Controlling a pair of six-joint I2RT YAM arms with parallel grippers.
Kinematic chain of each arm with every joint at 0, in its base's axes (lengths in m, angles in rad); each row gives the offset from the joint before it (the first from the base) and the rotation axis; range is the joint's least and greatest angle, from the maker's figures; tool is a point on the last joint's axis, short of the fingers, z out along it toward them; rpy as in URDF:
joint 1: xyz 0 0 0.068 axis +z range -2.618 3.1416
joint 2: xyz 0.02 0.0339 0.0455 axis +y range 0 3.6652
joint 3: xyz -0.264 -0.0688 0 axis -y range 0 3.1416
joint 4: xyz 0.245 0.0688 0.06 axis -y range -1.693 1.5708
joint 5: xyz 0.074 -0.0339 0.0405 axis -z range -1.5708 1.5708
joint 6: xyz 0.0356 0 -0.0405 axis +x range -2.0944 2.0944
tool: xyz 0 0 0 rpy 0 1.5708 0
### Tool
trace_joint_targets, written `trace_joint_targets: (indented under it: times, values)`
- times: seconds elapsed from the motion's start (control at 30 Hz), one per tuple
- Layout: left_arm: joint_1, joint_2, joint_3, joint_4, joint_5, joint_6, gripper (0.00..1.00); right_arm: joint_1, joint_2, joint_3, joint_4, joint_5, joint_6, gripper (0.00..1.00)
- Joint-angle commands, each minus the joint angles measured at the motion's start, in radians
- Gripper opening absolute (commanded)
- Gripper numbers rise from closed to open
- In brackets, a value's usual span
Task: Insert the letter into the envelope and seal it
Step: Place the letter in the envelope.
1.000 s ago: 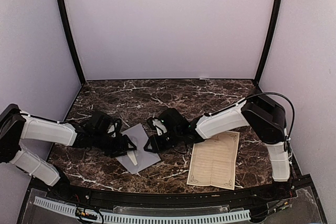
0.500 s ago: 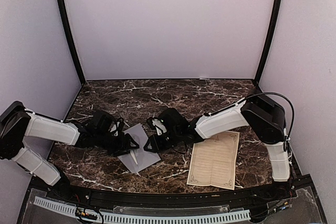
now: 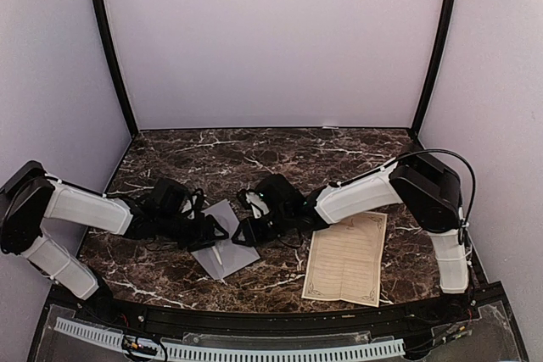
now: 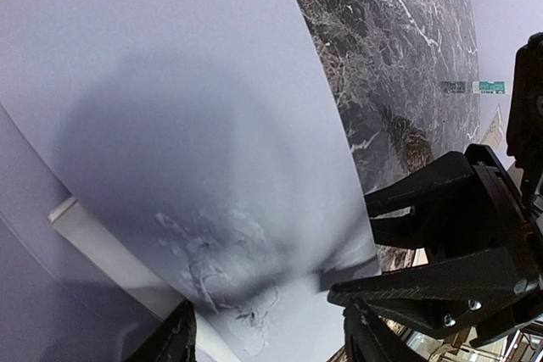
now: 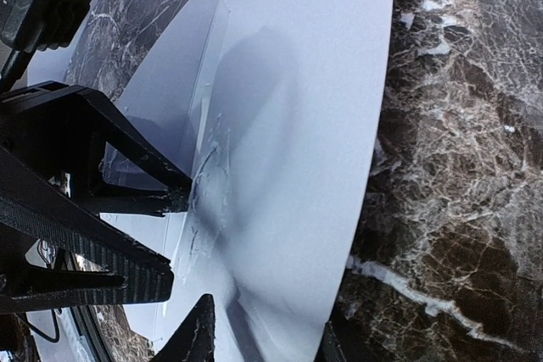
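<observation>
The envelope (image 3: 233, 258) lies on the tabletop (image 3: 254, 158) between the left claw (image 3: 216, 231) and the right claw (image 3: 242, 233). Both have their fingers apart astride its edges, seemingly unclamped, with the tips cut off in the wrist views. The letter (image 3: 346, 258) lies right of the right claw, its writing illegible.

I see the envelope (image 5: 288, 125) lying bowed across the dark marbled surface (image 5: 458, 167), its long right edge curved and lifted off the stone. A fold line shows near its upper left, and the paper is crinkled just below that. My right pincer (image 5: 267, 347) hangs over the near end, tips spread with paper showing between them. The left pincer (image 5: 174, 239) shows at the left, fingers apart, the upper tip touching the crinkled patch.
</observation>
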Motion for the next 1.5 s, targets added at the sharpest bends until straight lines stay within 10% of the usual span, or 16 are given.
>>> trace_joint_targets:
  times: [0.0,0.47,1.47]
  values:
    - [-0.01,-0.042,0.007,-0.065,-0.053,0.003,0.58,0.027,-0.018,-0.003,-0.013,0.017,-0.008,0.38]
    - [-0.011,-0.149,0.008,-0.184,-0.149,0.015,0.64,0.016,-0.111,0.004,-0.118,0.132,-0.057,0.6]
    - [-0.011,-0.034,0.03,-0.128,-0.082,0.034,0.65,0.019,0.023,0.07,-0.07,0.029,-0.014,0.53]
